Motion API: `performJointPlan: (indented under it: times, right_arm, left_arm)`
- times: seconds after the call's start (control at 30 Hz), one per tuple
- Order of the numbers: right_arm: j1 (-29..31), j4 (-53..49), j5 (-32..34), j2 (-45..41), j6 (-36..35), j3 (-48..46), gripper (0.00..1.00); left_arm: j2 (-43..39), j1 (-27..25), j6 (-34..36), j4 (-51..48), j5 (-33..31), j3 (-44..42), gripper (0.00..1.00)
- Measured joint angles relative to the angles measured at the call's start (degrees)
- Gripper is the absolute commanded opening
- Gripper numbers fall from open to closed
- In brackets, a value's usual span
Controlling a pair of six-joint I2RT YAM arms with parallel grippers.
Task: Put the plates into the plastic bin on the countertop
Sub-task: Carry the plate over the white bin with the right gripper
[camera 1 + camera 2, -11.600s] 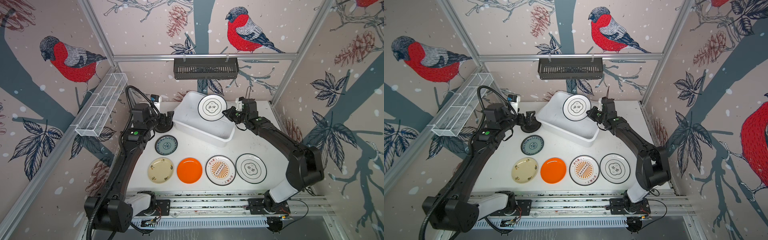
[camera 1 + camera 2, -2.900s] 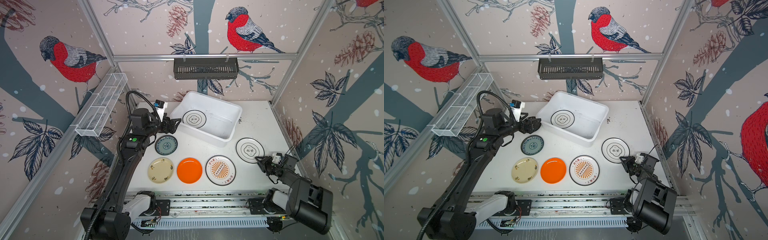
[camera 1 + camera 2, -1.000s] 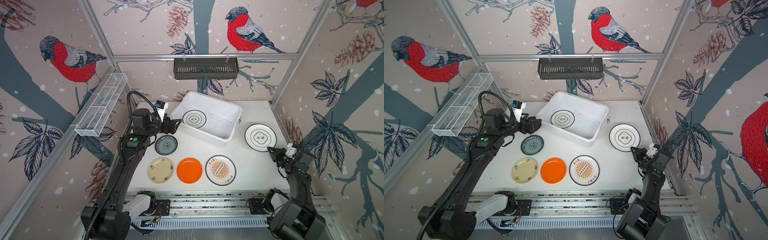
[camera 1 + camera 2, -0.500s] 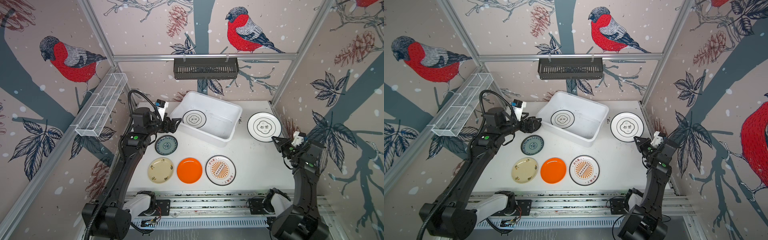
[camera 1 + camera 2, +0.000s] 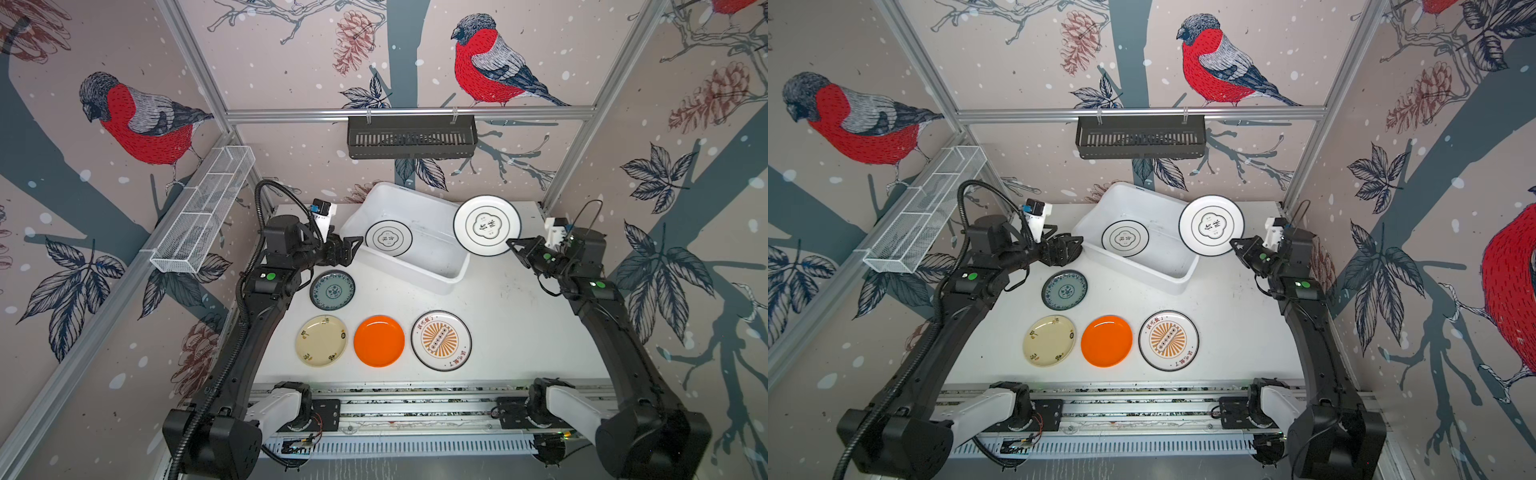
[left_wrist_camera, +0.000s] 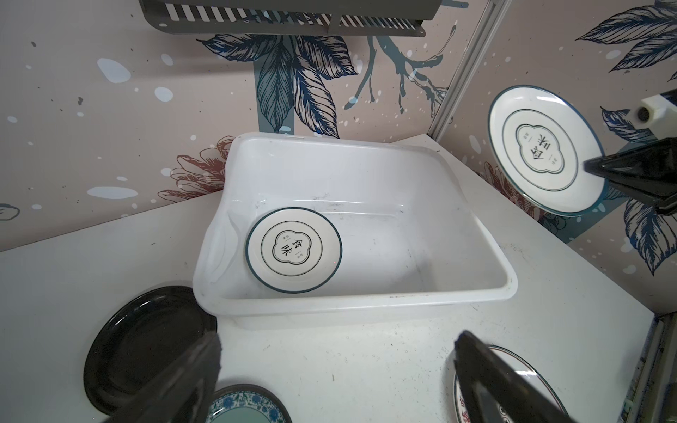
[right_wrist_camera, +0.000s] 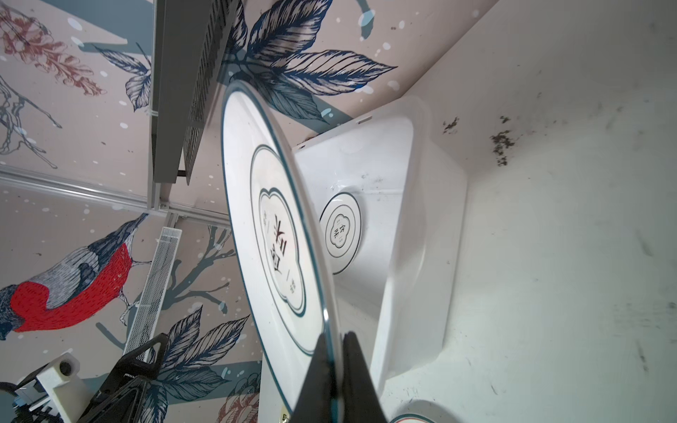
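Now, on my counter (image 5: 519, 324), the plastic bin (image 5: 415, 276) holds one emblem plate (image 5: 388, 238), the teal plate (image 5: 332, 290), cream plate (image 5: 321, 340), orange plate (image 5: 379, 340) and sunburst plate (image 5: 441, 340) lie before it, my right tool (image 5: 510, 242) grips a second emblem plate (image 5: 486, 224) by its rim, raised near the bin, and my left tool (image 5: 353, 249) stands open.

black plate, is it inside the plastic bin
No, the black plate lies flat on the countertop outside the plastic bin, beside its near corner.
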Motion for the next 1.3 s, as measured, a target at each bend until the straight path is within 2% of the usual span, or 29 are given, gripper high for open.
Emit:
performJointPlan:
  times: [0.3, 0.6, 0.97, 1.13, 1.3]
  right_arm:
    - [15.06, 2.86, 7.74, 15.43, 0.96, 11.02, 0.02]
    - [21.81, 4.15, 10.82, 27.50, 0.92, 18.47, 0.02]
    - [25.20, 2.34, 10.69, 43.21, 0.31, 32.59, 0.02]
    - [24.68, 1.60, 8.94, 50.10, -0.76, 38.73, 0.02]
    - [23.32, -6.08, 8.22, 57.18, -2.80, 49.33, 0.02]
  left_arm:
    - [-0.35, 0.00, 0.90, -1.18, -0.76, 0.22, 0.98]
    - [-0.48, 0.00, 1.22, -1.60, -1.25, 2.05, 0.98]
    - [2.12, 0.00, 1.95, -4.13, -5.95, 7.80, 0.98]
    - [1.79, 0.00, 3.85, -6.05, -11.82, 9.97, 0.97]
    - [-1.88, 0.00, 7.54, -7.61, -17.64, 10.29, 0.97]
